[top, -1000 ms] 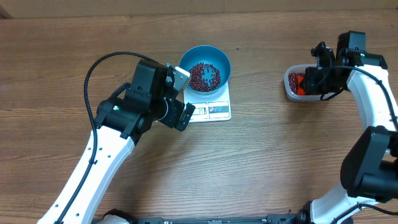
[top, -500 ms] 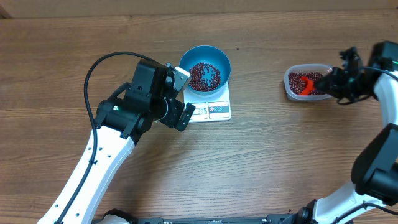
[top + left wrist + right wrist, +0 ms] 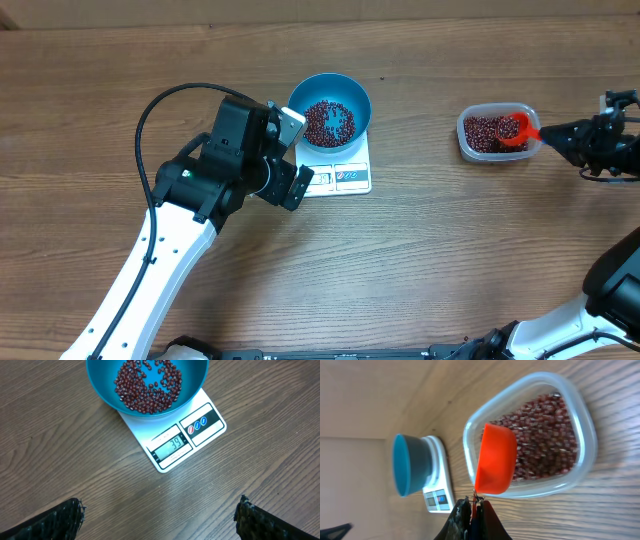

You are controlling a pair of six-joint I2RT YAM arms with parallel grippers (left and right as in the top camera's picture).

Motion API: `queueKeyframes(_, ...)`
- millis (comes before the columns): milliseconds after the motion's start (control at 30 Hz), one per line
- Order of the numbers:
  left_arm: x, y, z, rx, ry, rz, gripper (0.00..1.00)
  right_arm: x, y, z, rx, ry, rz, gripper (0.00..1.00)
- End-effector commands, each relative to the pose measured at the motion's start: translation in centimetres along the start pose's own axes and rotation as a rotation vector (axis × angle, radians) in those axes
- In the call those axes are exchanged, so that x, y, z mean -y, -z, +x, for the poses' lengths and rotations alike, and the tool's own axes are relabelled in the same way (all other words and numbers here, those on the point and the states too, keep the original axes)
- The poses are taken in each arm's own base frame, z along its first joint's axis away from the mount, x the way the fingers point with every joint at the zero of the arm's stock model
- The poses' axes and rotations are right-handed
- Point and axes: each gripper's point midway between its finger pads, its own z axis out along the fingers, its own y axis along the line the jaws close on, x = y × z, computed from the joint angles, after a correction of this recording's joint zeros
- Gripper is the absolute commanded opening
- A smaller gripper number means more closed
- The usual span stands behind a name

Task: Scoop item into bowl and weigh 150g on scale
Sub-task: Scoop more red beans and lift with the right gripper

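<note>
Scale (image 3: 352, 160) lengthwise front-to-back, display end frontward, bowl (image 3: 358, 95) rearward

A brown wood-grain table (image 3: 420, 260) spreads beneath the left claw (image 3: 160, 521) and out on every side of it, the grain running from side to side. Well beyond the claw, a paler strip (image 3: 120, 12) lines the table's far edge. The light is even and soft.
</note>
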Motion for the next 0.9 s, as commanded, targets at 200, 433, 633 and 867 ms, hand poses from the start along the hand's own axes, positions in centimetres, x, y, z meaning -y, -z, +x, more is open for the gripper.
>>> queueKeyframes(200, 0.5, -0.2, -0.1, -0.002, -0.024, 0.018, 0.99, -4.9, 0.4, -0.5, 0.038, 0.026, -0.297, 0.04)
queueKeyframes(433, 0.4, -0.2, -0.1, -0.002, -0.024, 0.018, 1.00, -8.0, -1.6, 0.6, -0.026, 0.063, -0.375, 0.04)
queueKeyframes(633, 0.5, -0.2, -0.1, -0.002, -0.023, 0.018, 1.00, -11.6, -5.2, 2.7, -0.139, 0.113, -0.414, 0.04)
queueKeyframes(867, 0.5, -0.2, -0.1, -0.002, -0.024, 0.018, 0.99, -16.1, -9.8, 4.9, -0.254, 0.150, -0.437, 0.04)
